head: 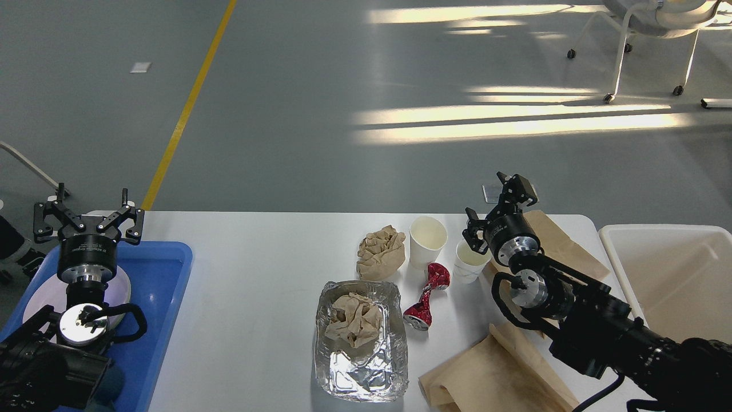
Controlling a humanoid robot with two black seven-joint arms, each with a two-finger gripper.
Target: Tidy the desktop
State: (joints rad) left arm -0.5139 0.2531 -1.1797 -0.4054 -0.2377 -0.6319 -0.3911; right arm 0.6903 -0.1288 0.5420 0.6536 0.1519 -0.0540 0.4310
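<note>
The white desktop [251,297] holds a foil tray [360,366] with a crumpled brown paper [353,319] in it, a second crumpled brown paper [380,252], two white paper cups [428,240] [470,262], a crushed red can [426,296] and brown paper bags [497,377]. My left gripper [87,216] is open and empty above the far end of the blue tray [154,297]. My right gripper [498,210] is open and empty just behind the smaller cup.
A pale plate [117,292] lies in the blue tray under my left arm. A white bin [675,274] stands off the desktop's right end. Another brown bag [563,246] lies under my right arm. A chair [652,34] stands far back right.
</note>
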